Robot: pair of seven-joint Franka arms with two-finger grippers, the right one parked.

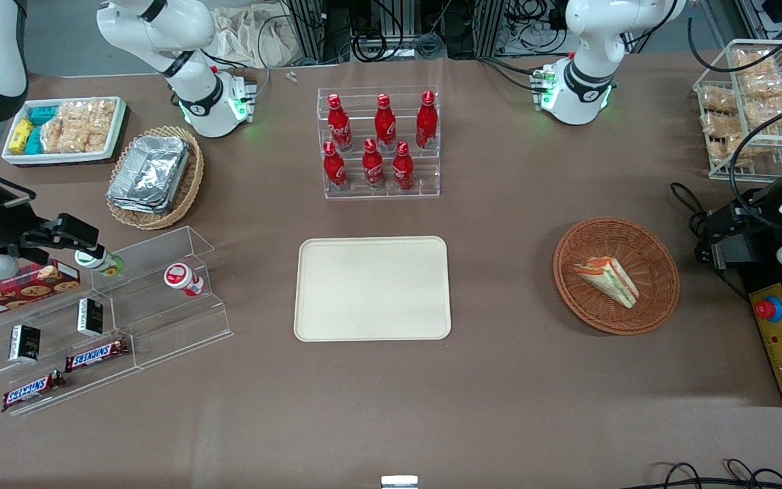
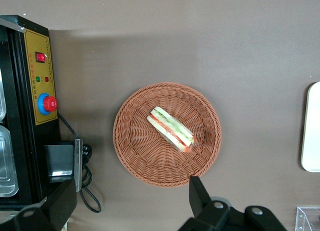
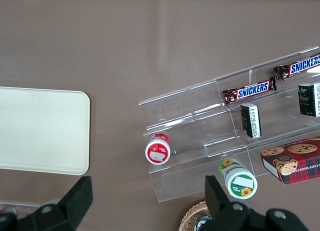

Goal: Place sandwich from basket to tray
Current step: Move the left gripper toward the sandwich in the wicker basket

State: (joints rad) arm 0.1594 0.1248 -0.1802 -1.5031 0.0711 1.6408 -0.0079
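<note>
We see the sandwich lying on its side in the round reddish-brown basket, a little off the basket's middle, with its striped filling edge turned up where it can be read. The basket sits on the desk toward the working arm's end, well apart from the cream tray, which lies bare near the desk's middle. We judge the tray is kept flat and open so the sandwich can be set down anywhere on it.

The gripper hangs high above the basket, looking straight down on it. Its jaws stand spread wide, one dark finger showing near the basket's rim and the other well off toward the black control box. Nothing is between them. We take this as a start pose: the lift is not yet begun, and the gap looks wide enough to straddle the wedge.

Much is cut off. In the front view the working arm shows only as a white and black mass at the picture's edge, though we can see the gripper itself there. In the left wrist view only a sliver of the tray appears. The clear wrap on the sandwich is hard to make out, and we cannot tell how firmly the wedge rests against the weave.
</note>
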